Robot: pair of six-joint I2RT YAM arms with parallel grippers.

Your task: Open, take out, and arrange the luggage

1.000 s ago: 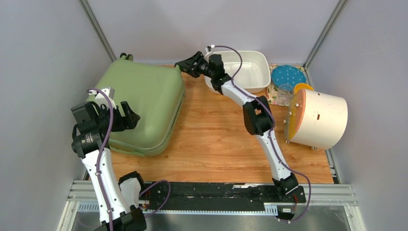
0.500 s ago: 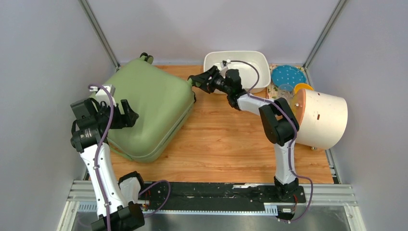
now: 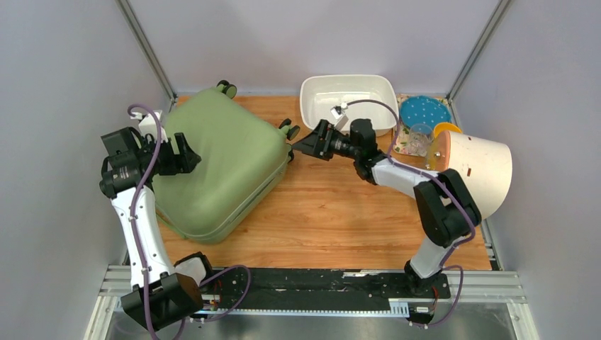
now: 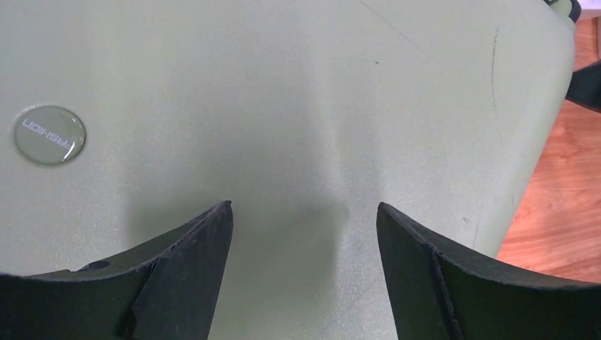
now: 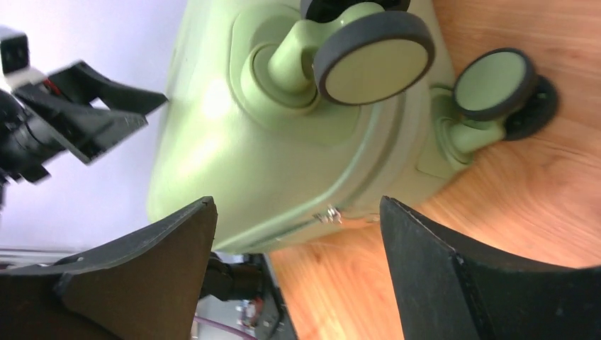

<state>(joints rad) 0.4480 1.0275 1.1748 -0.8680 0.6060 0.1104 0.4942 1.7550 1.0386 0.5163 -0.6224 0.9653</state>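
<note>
The left hand is hanging with its jaws spread wide and nothing between them, its black fingers pointing across the smooth top shell of the luggage; whether they are touching the shell cannot be told. Ahead of this hand and to its left, a round silver badge is sitting on the shell. The luggage is lying flat and zipped shut on the tabletop, stretching from under the left hand across to the right hand. That right hand is reaching in low toward the luggage's wheeled corner, its jaws also standing wide and gripping nothing. Just in front of its fingertips, the zipper pull is showing on the seam, with two wheels sticking out beyond it. Behind the right hand, a white tub is standing, and farther back along its arm a cream cylinder is lying on its side beside a blue plate.
</note>
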